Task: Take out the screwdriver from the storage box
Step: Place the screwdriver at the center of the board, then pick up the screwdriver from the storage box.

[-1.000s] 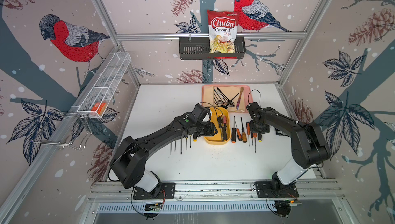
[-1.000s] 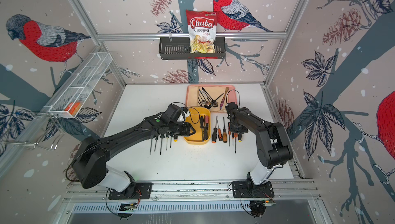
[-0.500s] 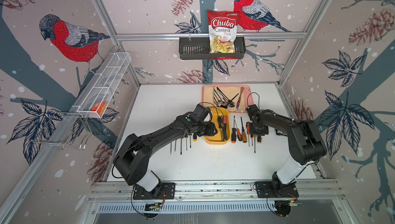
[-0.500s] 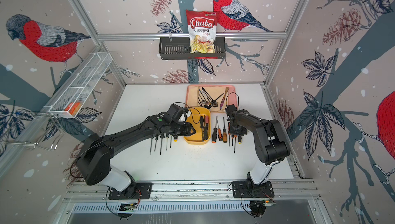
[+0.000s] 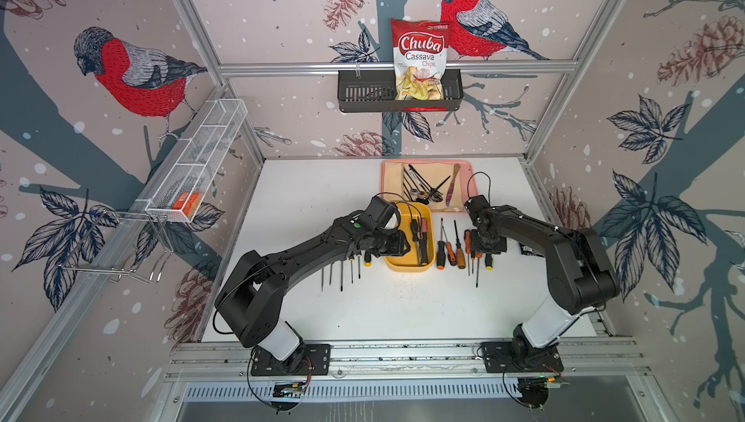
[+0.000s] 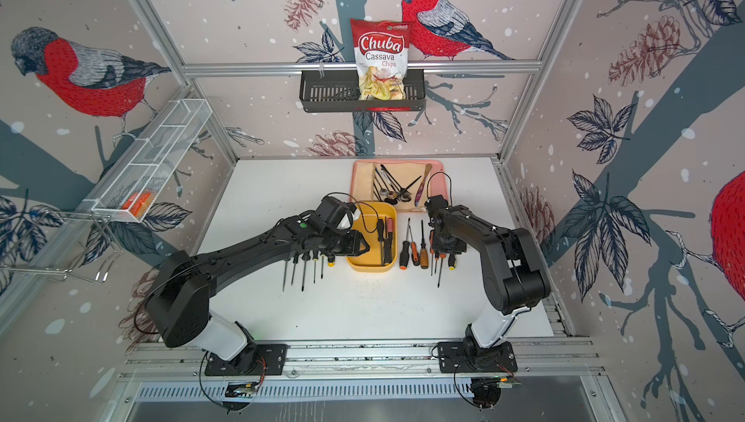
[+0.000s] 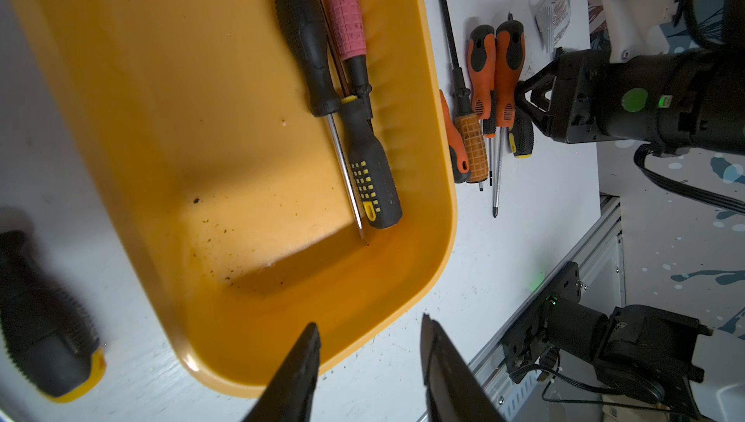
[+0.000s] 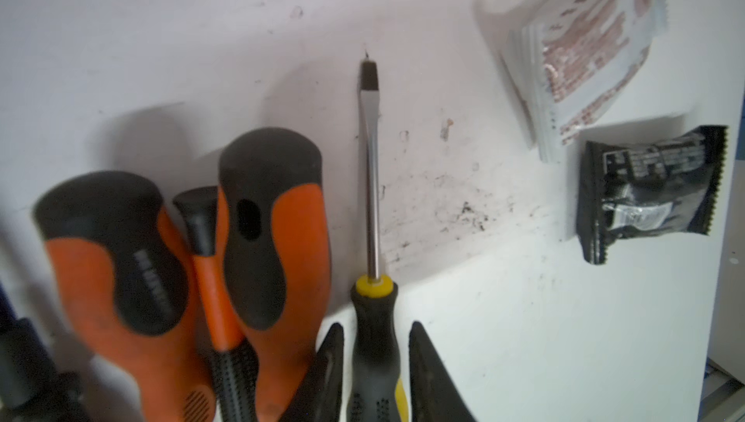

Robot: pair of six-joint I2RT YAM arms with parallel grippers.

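The mustard-yellow storage box (image 5: 403,267) (image 6: 369,267) (image 7: 201,117) sits mid-table. Three screwdrivers lie along its right side: two black-and-yellow (image 7: 306,37) (image 7: 371,166) and a pink-handled one (image 7: 344,9). My left gripper (image 5: 405,244) (image 6: 363,246) (image 7: 371,325) hangs open over the box's near left corner, with nothing between its fingers. My right gripper (image 5: 487,252) (image 6: 449,250) (image 8: 375,327) is low at the right end of the row beside the box. It straddles a black-and-yellow screwdriver (image 8: 373,182) (image 5: 488,261) lying on the table. Its jaws are open, with a gap on each side of the handle.
Orange and black screwdrivers (image 5: 453,246) (image 8: 274,230) lie in a row right of the box. Slimmer ones (image 5: 342,271) lie to its left. A pink tray (image 5: 393,190) of cutlery is behind it. A pale packet (image 8: 584,69) and a black packet (image 8: 649,194) lie to the right.
My right gripper's jaws have parted from the black-and-yellow screwdriver's handle, which now rests on the table. The left arm has barely moved.
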